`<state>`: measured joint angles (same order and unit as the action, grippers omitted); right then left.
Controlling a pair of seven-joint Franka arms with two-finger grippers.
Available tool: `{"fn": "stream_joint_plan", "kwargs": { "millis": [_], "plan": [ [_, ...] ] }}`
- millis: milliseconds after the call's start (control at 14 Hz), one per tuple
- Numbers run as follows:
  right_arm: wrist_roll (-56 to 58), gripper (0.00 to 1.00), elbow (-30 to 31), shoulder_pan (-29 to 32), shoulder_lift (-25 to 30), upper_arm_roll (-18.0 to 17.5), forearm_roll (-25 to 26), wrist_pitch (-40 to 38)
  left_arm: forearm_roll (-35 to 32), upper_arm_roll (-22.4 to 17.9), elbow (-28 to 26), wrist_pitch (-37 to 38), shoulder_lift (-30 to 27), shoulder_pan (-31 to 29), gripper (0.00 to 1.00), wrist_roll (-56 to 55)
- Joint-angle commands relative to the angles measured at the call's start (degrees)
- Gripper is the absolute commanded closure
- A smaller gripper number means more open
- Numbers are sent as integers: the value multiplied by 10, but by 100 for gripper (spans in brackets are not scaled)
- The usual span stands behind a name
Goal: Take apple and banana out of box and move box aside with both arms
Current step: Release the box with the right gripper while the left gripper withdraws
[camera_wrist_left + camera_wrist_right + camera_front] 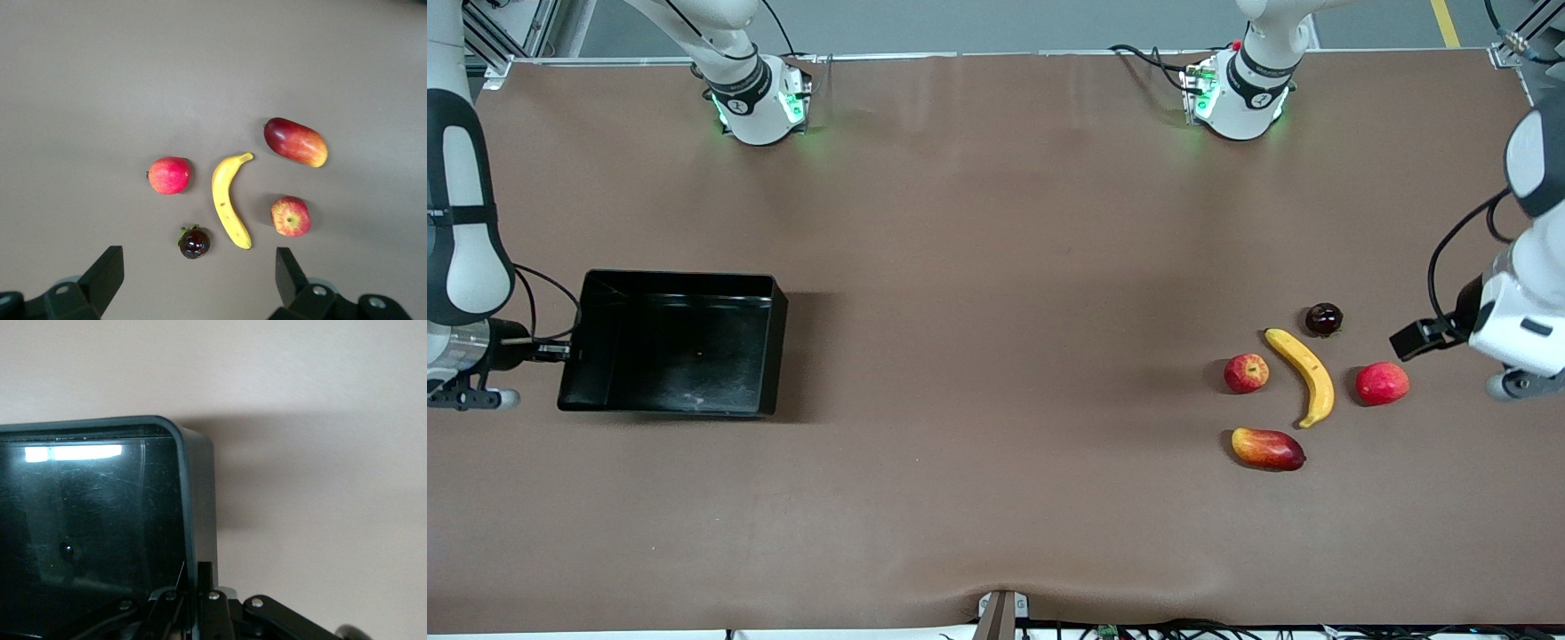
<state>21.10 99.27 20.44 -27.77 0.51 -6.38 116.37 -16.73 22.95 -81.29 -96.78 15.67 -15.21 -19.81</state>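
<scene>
At the right arm's end of the table, the right gripper [560,352] is clamped on the end wall of the box [671,342]; the right wrist view shows its fingers pinching the box rim. The box is held up off the table [996,267] and holds no fruit.

Toward the left arm's end, the fruits lie together on the table, well apart from the box. The apple [1246,372] rests just beside the banana [1304,376]. A mango-like fruit [1267,448] lies nearer the front camera, a dark mangosteen [1323,318] lies farther from it, and a plain red fruit [1382,383] lies beside the banana toward the left arm's end. The left gripper [1414,339] hangs near these fruits with jaws spread wide, grasping nothing.

Judgement: both removals appear complete. The box appears still being moved aside; setting down and release by the right gripper would remain.
</scene>
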Motion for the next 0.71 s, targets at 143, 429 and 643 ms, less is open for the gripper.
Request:
{"fn": "stream_joint_plan", "kwargs": {
  "millis": [143,429,643],
  "plan": [
    [13,100,43,32,4,-16,1,36,42,-3,-10,32,-67,-17,0,55],
    [20,100,43,33,-9,-15,1,38,60,-2,-11,37,-88,-23,0,73],
    [19,7,39,30,-13,-16,1,32,62,-1,-12,52,-97,-25,0,97]
  ]
}}
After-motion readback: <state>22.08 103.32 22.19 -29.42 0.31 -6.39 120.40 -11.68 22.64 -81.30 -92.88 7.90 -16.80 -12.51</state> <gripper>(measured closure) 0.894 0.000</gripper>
